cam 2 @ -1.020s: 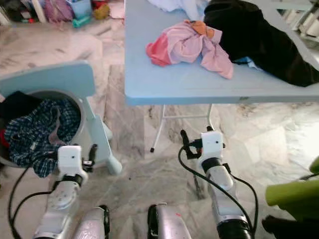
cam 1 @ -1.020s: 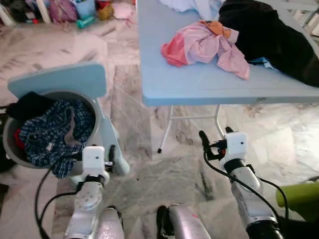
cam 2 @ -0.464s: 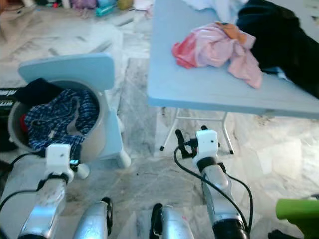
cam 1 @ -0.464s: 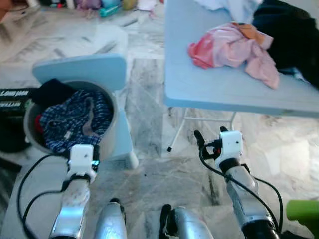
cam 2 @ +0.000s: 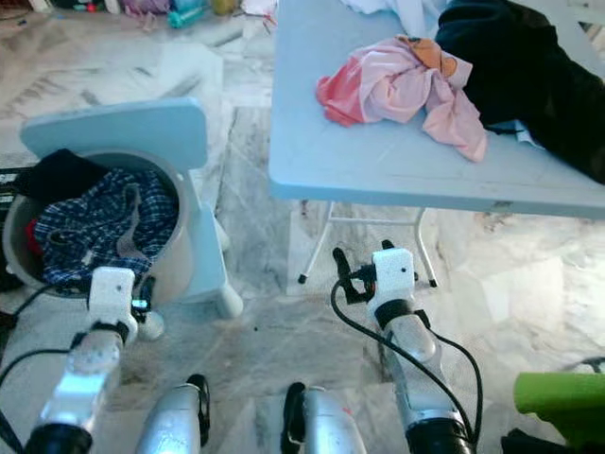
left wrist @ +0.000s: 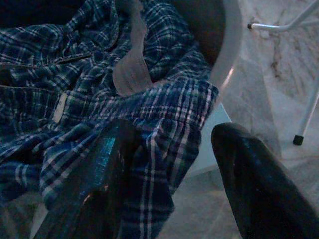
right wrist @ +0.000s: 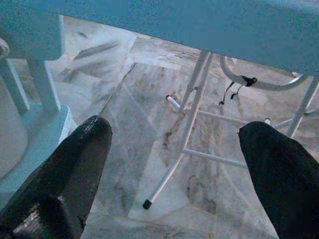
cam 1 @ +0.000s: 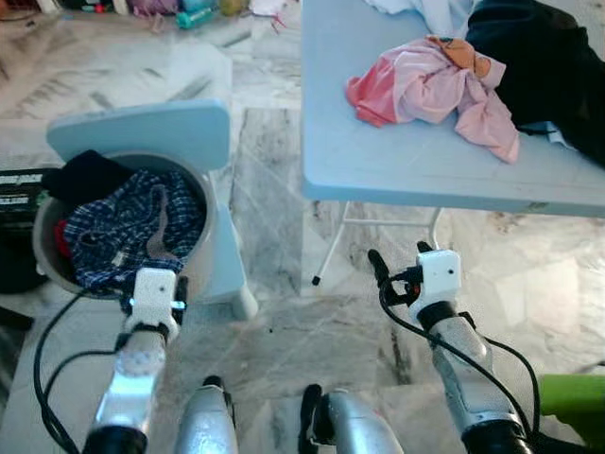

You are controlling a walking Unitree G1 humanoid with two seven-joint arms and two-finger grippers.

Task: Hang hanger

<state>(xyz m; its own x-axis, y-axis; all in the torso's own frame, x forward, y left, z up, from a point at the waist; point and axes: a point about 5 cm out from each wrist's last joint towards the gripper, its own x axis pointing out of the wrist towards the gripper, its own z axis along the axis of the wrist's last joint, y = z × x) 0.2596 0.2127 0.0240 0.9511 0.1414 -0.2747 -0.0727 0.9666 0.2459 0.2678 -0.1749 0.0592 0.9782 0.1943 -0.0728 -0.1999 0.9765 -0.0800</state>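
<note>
No hanger can be made out. A grey laundry basket (cam 1: 43,260) holds a blue plaid shirt (cam 1: 128,232) and dark clothes. It rests on a small light-blue chair (cam 1: 142,132). My left gripper (cam 1: 151,295) hovers at the basket's near rim. The left wrist view shows it open (left wrist: 177,134), with the plaid shirt (left wrist: 99,89) just beyond its fingers. My right gripper (cam 1: 397,253) is open and empty above the floor, below the near edge of the table (cam 1: 378,161). In the right wrist view (right wrist: 177,127) it faces the white table legs (right wrist: 192,109).
On the light-blue table lie a pink garment (cam 1: 430,85) and a black one (cam 1: 548,57). A black box (cam 1: 19,184) stands left of the basket. A green object (cam 1: 577,392) is at the lower right. Toys and clutter (cam 1: 189,11) lie on the far marble floor.
The whole view has swung left and then slightly back. My left gripper has come in over the basket's near rim and the plaid shirt. The right arm looks unchanged.
</note>
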